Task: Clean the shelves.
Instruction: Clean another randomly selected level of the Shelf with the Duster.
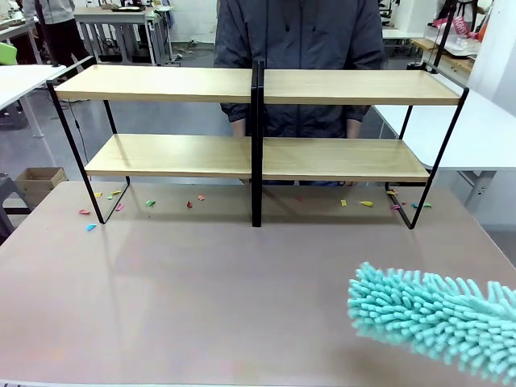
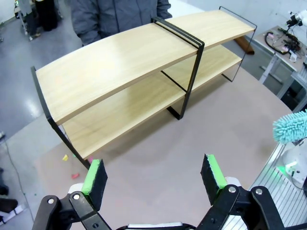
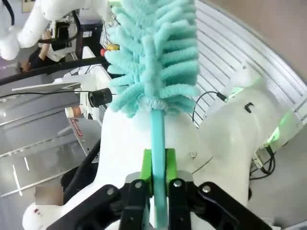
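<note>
My right gripper (image 3: 158, 165) is clamped on the thin teal handle (image 3: 158, 129) of a duster (image 3: 153, 52), with a green pad (image 3: 147, 165) pressed to each side. The handle runs straight up from between my fingers to the shaggy teal head just beyond my fingertips. Behind it sits a white housing (image 3: 240, 120), and a ribbed metal surface (image 3: 240, 43) lies farther off.

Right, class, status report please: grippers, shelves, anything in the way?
Left gripper open, empty. Right gripper shut on teal duster. Shelves not yet reached by duster. Coloured scraps on table beneath; person behind shelves.
</note>
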Controlling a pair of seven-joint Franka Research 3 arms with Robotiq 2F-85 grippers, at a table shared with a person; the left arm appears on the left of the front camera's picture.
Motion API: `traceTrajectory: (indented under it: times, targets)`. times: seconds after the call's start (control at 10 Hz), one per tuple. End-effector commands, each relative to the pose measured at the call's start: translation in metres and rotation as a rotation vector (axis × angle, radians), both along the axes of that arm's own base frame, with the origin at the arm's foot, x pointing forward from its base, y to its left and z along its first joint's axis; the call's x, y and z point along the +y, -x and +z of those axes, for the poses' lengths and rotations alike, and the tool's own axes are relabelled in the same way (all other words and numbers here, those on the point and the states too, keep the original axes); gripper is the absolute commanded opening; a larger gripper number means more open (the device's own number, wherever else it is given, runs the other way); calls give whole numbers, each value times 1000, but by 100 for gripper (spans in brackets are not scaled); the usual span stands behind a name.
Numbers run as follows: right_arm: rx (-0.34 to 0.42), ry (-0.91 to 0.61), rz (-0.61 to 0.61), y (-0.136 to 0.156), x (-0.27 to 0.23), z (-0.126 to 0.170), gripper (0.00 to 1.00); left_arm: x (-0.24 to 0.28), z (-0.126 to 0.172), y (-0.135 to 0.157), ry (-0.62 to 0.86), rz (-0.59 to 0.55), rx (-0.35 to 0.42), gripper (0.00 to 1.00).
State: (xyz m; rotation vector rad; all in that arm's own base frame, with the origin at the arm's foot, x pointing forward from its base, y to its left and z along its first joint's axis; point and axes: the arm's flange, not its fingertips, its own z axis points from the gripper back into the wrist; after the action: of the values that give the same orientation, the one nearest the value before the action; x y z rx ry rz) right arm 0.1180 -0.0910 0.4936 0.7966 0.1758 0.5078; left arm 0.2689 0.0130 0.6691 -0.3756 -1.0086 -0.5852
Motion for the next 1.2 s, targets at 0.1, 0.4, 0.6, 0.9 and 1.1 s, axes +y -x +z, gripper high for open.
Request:
traceTrajectory:
  times: [0.1, 0.4, 0.6, 0.9, 1.1]
  targets:
    - [0, 0, 0, 0, 0, 0, 13, 0, 0, 1, -5, 3, 5, 100]
    - [-77, 62, -84, -42, 59, -34, 13, 0, 0, 1, -5, 3, 5, 100]
    - [-141, 91, -162, -78, 106, -68, 13, 0, 0, 1, -5, 3, 5, 100]
    - [-35, 178, -21, -101, 139, -95, 13, 0, 0, 1, -5, 3, 5, 100]
    - [-129, 120, -125, -130, 94, -6, 13, 0, 0, 1, -5, 3, 5, 100]
